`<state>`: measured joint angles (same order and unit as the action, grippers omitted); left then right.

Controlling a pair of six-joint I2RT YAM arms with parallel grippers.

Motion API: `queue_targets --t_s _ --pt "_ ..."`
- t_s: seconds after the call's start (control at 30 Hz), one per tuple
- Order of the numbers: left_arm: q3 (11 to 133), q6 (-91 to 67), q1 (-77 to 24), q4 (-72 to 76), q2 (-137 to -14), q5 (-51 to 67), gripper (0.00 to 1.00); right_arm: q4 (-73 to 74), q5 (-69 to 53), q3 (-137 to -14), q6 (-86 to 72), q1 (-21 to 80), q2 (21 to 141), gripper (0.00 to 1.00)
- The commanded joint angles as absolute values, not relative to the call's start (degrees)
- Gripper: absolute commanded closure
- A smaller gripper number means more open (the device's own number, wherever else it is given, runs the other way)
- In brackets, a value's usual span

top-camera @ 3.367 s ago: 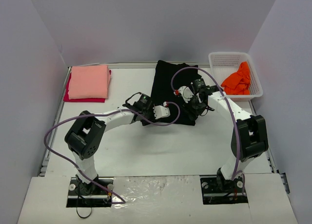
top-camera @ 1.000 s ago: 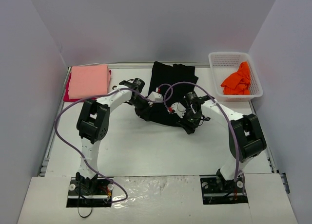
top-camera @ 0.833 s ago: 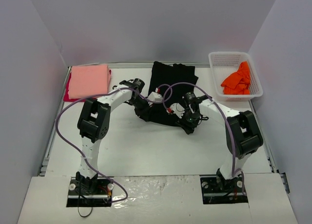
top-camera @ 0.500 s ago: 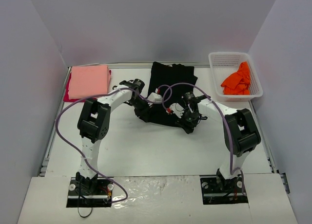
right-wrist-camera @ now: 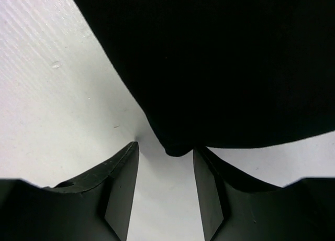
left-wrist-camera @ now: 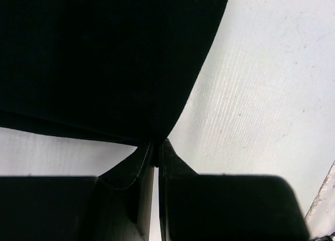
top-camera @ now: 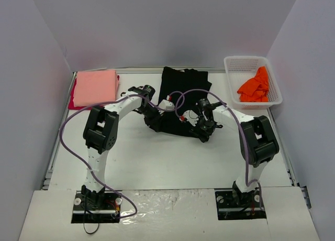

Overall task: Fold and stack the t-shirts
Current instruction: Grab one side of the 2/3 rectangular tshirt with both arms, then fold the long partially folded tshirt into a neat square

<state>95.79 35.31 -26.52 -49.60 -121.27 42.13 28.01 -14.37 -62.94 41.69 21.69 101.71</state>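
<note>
At the black t-shirt's (top-camera: pixel 183 89) near edge I have both arms down on the table (top-camera: pixel 157 157). My left gripper (left-wrist-camera: pixel 155 142) is pinched tight on the shirt's near-left corner, with cloth caught between the tips. My right gripper (right-wrist-camera: pixel 166 146) stands parted and grips nothing. The near-right corner lies straight ahead of it, just between the tips, so I judge closing there comes next. The shirt's long axis runs away from both claws toward the back wall. Left of the black shirt, the salmon-pink t-shirt (top-camera: pixel 95 87) sits folded on the red t-shirt (top-camera: pixel 71 103). Right of it, the orange t-shirt (top-camera: pixel 255 85) lies crumpled in the basket (top-camera: pixel 236 63).
</note>
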Motion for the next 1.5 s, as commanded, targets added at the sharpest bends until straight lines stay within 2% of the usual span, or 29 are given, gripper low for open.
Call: queue_targets --t_s 0.0,0.03,0.07,0.13,0.2,0.3,0.33,0.6,1.07,1.3,1.47 --pt "97.8 37.3 -26.6 -53.1 -119.2 44.9 0.98 29.2 -12.9 -64.1 40.4 21.1 103.5 0.59" --pt "98.0 37.3 -26.5 -53.0 -119.2 44.9 0.98 29.2 -12.8 -64.1 40.2 21.1 103.6 0.61" --pt "97.9 37.4 -26.6 -53.0 -119.3 44.8 0.98 29.3 -12.9 -63.8 40.0 21.2 103.4 0.7" --pt "97.8 37.3 -26.6 -52.8 -119.3 44.9 0.98 29.3 -12.7 -63.5 39.8 21.2 102.4 0.78" --pt "97.7 36.9 -26.6 -52.8 -119.2 44.9 0.98 29.4 -12.6 -63.1 39.4 21.2 100.9 0.82" --pt "97.1 36.1 -26.6 -52.3 -118.3 45.2 0.98 30.0 -12.0 -62.7 38.7 21.3 98.4 0.93" --pt "96.9 35.9 -26.6 -51.9 -118.0 45.2 0.98 30.2 -12.0 -62.5 38.6 21.4 97.7 1.0" --pt "95.8 38.0 -26.6 -56.4 -113.6 45.1 0.98 34.8 -12.9 -62.1 37.4 22.1 90.5 1.0" --pt "88.7 45.6 -27.4 -70.1 -93.3 48.1 0.98 51.3 -21.6 -68.0 38.0 24.8 75.6 1.0" --pt "87.8 48.1 -28.4 -75.1 -87.6 51.1 0.98 57.2 -25.1 -73.1 39.8 25.0 71.2 1.0" --pt "86.8 47.1 -28.5 -74.5 -85.6 50.8 0.98 57.8 -25.0 -77.3 40.7 25.0 72.6 1.0"
